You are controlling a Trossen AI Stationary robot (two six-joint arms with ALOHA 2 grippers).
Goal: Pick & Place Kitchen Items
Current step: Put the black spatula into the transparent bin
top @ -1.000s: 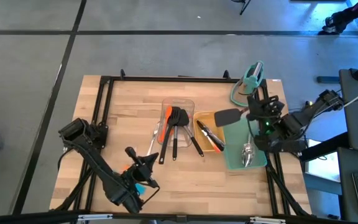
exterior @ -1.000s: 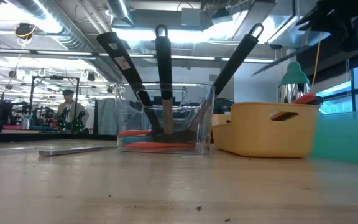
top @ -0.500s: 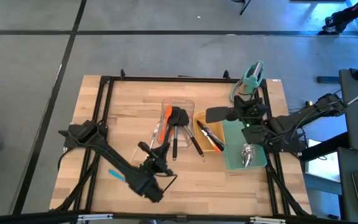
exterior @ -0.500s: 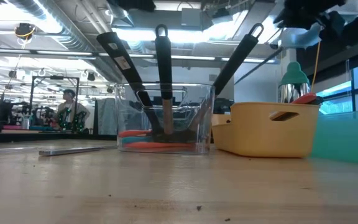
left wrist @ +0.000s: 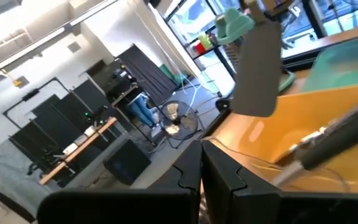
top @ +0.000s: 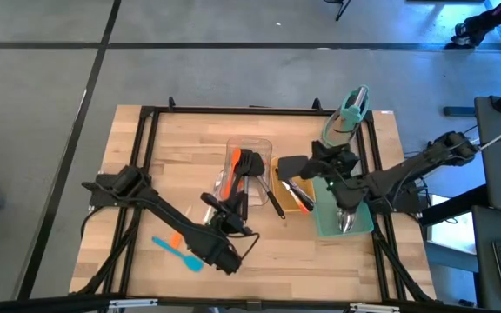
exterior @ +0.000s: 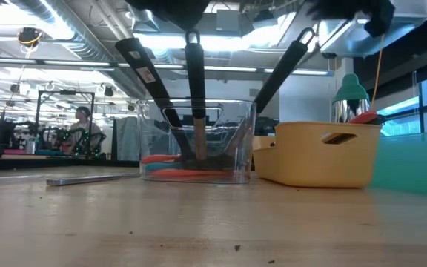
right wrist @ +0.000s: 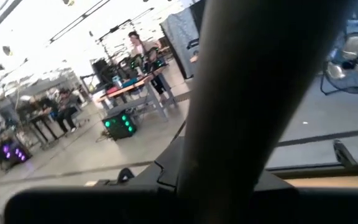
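1. Blue-and-orange spatula [top: 177, 248]: flat on the bare wood toward the table's front left, just beside the left arm's elbow and well apart from both trays.
2. Left gripper [top: 231, 205]: fingers [left wrist: 219, 177] pressed together with nothing between them, hanging just in front of the clear tray's near edge.
3. Steel spoon [top: 216, 188]: flat on the table, just outside the clear tray's left wall (in the low view a thin bright strip [exterior: 87, 179] on the wood).
4. Clear tray [top: 263, 143]: holding an orange spatula [top: 234, 162] and black slotted turners [top: 249, 165]. From table height, three black handles leaning up and out over its rim [exterior: 199, 111].
5. Black utensil [top: 273, 202]: standing slantwise in the clear tray, its handle leaning out over the right rim toward the yellow tray.
6. Yellow tray [top: 282, 160]: touching or nearly touching the clear tray's right side, holding tongs [top: 294, 193] with orange tips.
7. Right gripper [top: 324, 165]: clamped on the handle of a black turner [top: 292, 163], held level in the air with the blade over the yellow tray's far end. Seen from the left wrist as a grey blade [left wrist: 260, 68] above the yellow wall.
8. Teal mat [top: 329, 228]: right of the yellow tray, carrying shiny steel spoons [top: 346, 217].
9. Teal stand [top: 350, 109]: upright at the far right of the table, behind the mat.
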